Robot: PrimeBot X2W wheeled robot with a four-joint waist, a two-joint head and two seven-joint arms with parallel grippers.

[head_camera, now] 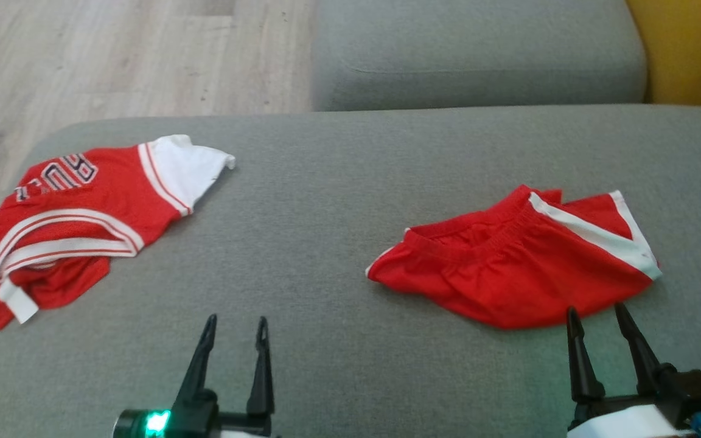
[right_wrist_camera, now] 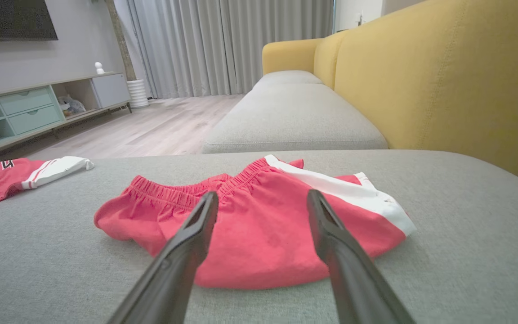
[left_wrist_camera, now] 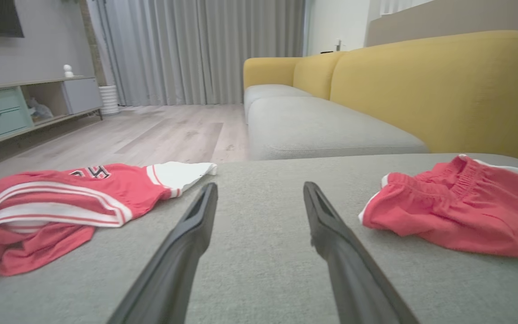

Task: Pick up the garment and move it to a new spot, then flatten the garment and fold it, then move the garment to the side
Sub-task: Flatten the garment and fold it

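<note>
Shorts point(head_camera: 512, 267), red with a white stripe, lie rumpled on the right of the grey sofa cushion point(head_camera: 326, 201), a red jersey point(head_camera: 76, 213) on its left, and over its near edge my left pincer point(head_camera: 236, 321) and right pincer point(head_camera: 596, 311) both gape empty.

Grey seat cushion point(head_camera: 326, 201) is carrying two garments, both lying directly on the fabric, well apart. Red jersey point(head_camera: 76, 207) is sitting at the left end, crumpled, with its white sleeve pointing toward the shorts, white-striped trim folding across its middle and part of a lettered print showing. Red shorts point(head_camera: 509, 267) are lying on the right half, bunched, elastic waistband facing left, white stripe running along the right side. Grey cloth is showing between them.
</note>
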